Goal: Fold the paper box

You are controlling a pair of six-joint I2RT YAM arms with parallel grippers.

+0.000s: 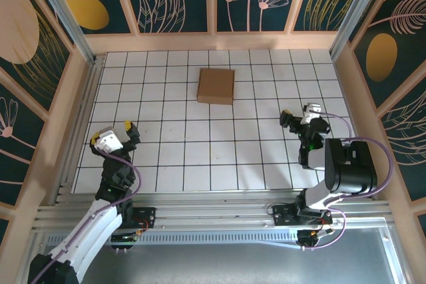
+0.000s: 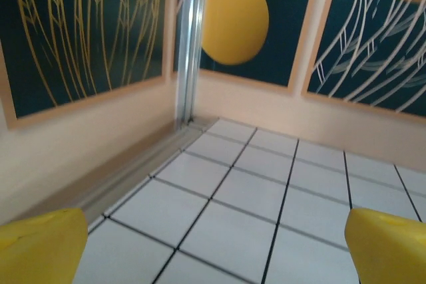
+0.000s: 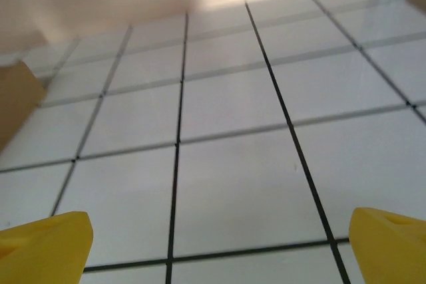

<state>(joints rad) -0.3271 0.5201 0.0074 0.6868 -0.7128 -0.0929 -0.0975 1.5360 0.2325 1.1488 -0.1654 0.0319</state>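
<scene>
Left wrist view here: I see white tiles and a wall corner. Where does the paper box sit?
Observer: The paper box stands at the far middle of the table. It looks like a closed square box, apart from both arms.
Operator: How is the right gripper?
Observer: The right gripper is open and empty, nearer than the box and to its right.
Operator: Does its camera catch the box?
Observer: Yes, a brown corner of it at the left edge of the right wrist view.
</scene>
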